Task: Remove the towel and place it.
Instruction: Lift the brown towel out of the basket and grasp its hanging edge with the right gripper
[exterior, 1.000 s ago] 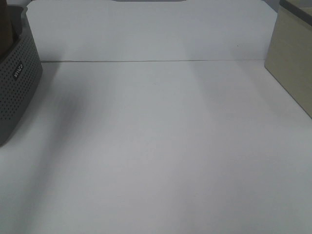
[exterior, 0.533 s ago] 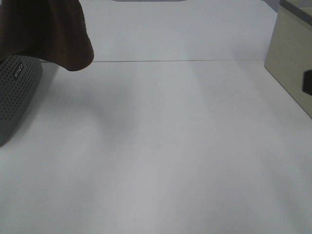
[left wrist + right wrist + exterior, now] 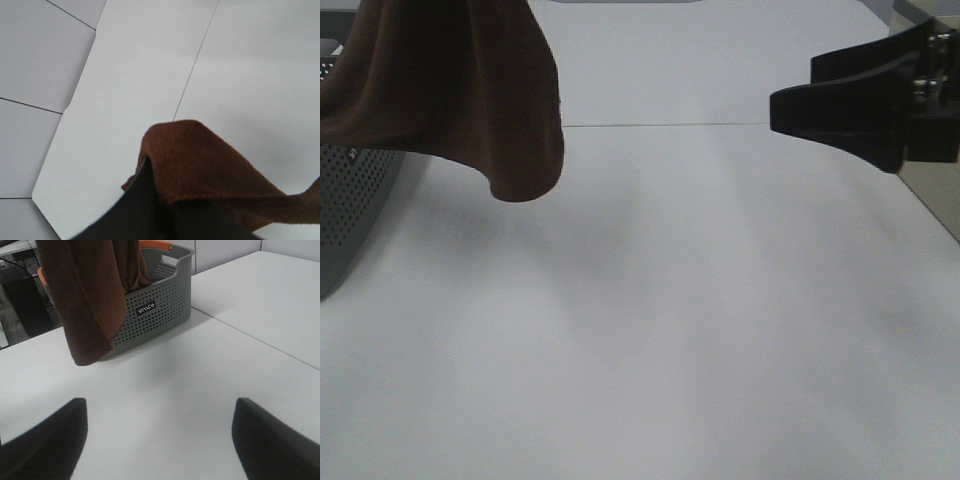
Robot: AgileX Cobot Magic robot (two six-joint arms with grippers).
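The left gripper (image 3: 150, 186) is clamped tight on the dark brown terry cloth towel (image 3: 450, 90), and the cloth is up in the air! It hangs over the far left corner of the white desk (image 3: 670, 330). Its rounded lower end dangles in front of the grey perforated plastic basket (image 3: 348, 205). From the right wrist view, one fold of the towel (image 3: 85, 300) drops inside the basket (image 3: 155, 310), while the longer flap hangs in front of the outside wall. That flap hangs clear of the desk. In the left wrist view the towel (image 3: 210, 160) bulges over the dark finger.

On the desk's right side, the right gripper (image 3: 795, 88) hovers with its jaws spread wide, nothing between them, pointing toward the towel. A beige box (image 3: 930, 190) stands at the right edge.
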